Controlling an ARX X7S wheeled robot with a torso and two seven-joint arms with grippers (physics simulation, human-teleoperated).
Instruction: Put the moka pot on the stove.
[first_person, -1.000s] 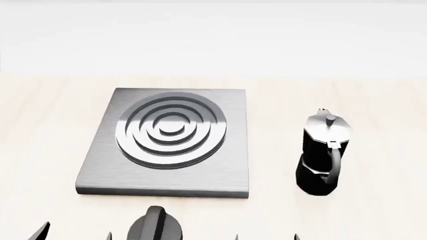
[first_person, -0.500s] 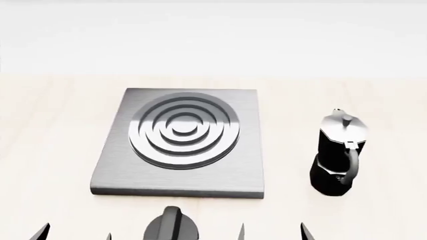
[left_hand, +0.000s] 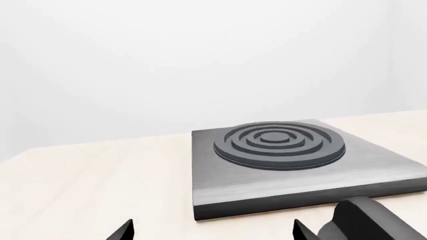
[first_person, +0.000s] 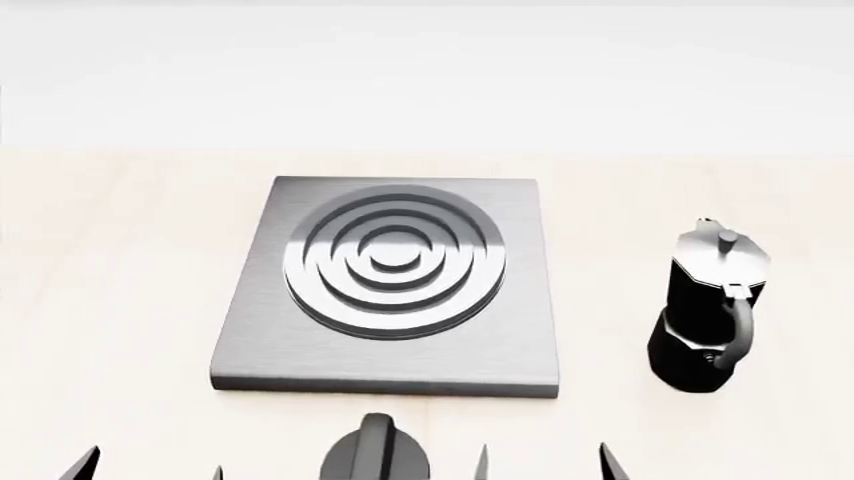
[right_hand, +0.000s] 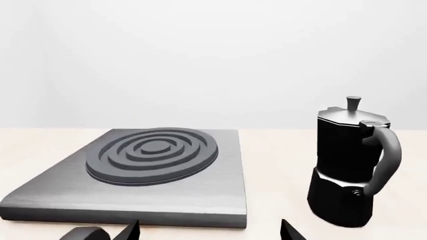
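Your pot (first_person: 711, 312) stands upright on the pale wood-look table (first_person: 107, 300), off to the right of the stove (first_person: 395, 285) and apart from it. The pot is black and faceted, pinched at the waist, with a silvery lid, a small top knob and a curved handle on its near side. The stove is a flat square slab of brushed grey metal with raised concentric rings at its centre, much wider than the pot. A squat black ridged knob (first_person: 376, 455) sits just in front of the stove's near edge.

Your right gripper (first_person: 543, 464) shows only two dark fingertips (first_person: 613, 464) at the bottom edge, spread apart and holding nothing. The pot is ahead of them and a little to the right, well apart. Your left gripper (first_person: 150, 466) shows its tips the same way: spread, empty, short of the stove's near left corner. In the right wrist view the pot (right_hand: 350, 165) stands beyond the fingertips (right_hand: 290, 231), untouched.
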